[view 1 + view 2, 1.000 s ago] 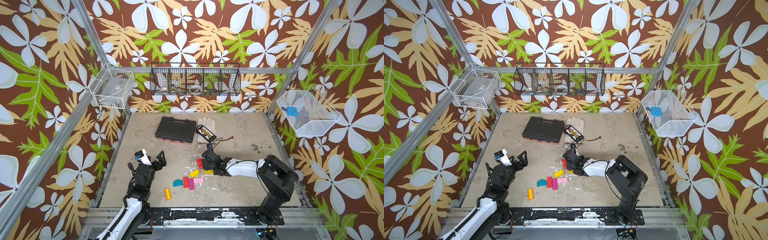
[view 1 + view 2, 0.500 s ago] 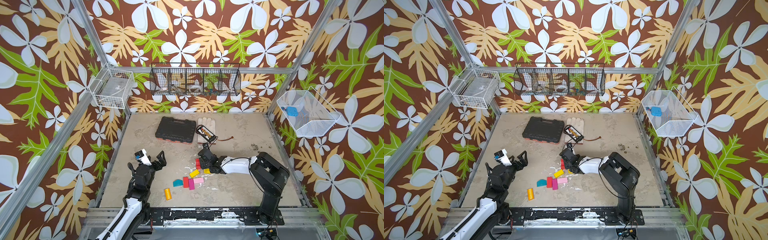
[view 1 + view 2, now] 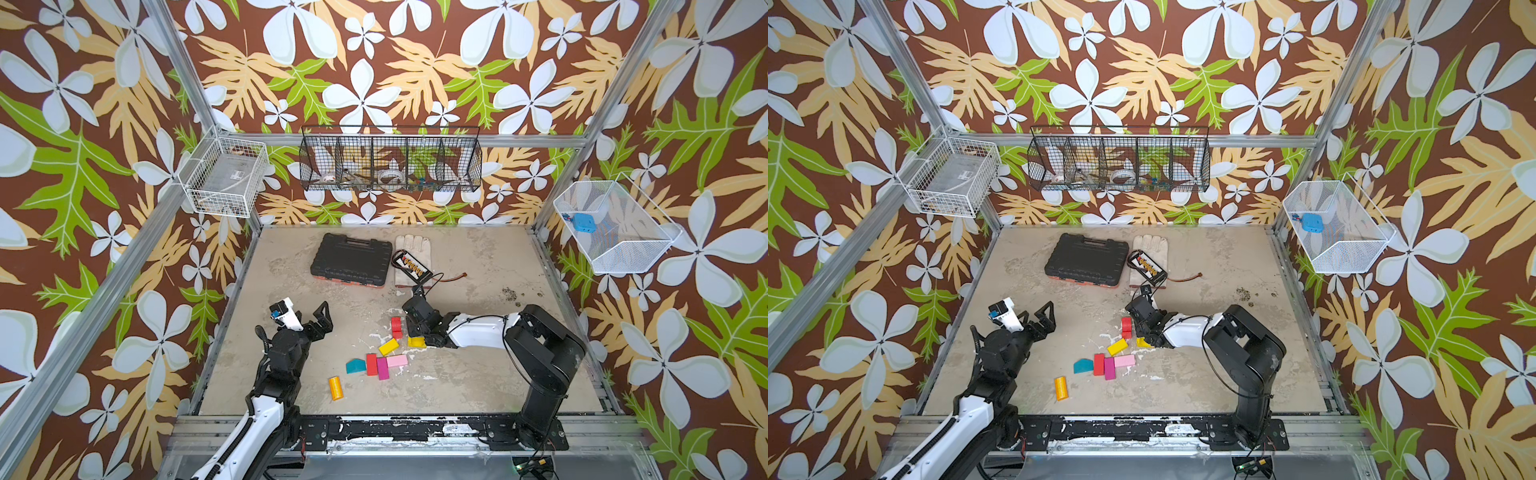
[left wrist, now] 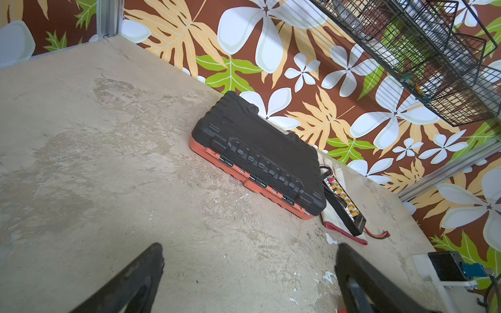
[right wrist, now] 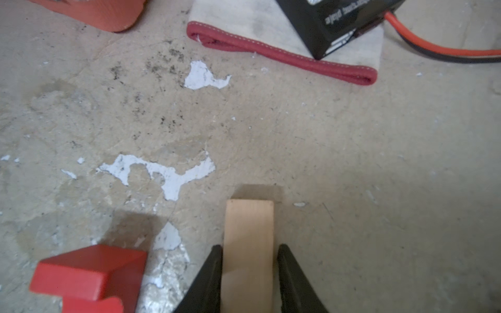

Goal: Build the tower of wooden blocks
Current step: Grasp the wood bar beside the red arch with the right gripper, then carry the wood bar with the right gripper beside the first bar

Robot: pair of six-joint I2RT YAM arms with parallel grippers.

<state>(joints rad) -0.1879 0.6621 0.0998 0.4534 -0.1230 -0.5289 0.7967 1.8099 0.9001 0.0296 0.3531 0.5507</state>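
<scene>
- tan block [image 5: 248, 244]: bare wood, faint grain, matt.
- red block [image 5: 89, 273]: painted, smooth, low sheen.
- orange cylinder [image 3: 335, 387]: painted, smooth, even colour.
- surface [image 5: 352, 162]: rough, matt, concrete-like coat, chipped to white in patches.
- case [image 4: 260, 154]: black textured plastic lid, matt; orange-red plastic base.
- glove [image 5: 271, 32]: pale cloth, red stitched hem.
- basket [image 3: 390, 162]: thin black metal wire.
- frame post [image 3: 178, 62]: brushed metal.
- walls [image 3: 374, 62]: flat printed pattern, matt.

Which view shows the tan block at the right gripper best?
Right wrist: the tan block sits between the fingers of the right gripper. In both top views that gripper hides it; the left wrist view misses it.
</scene>
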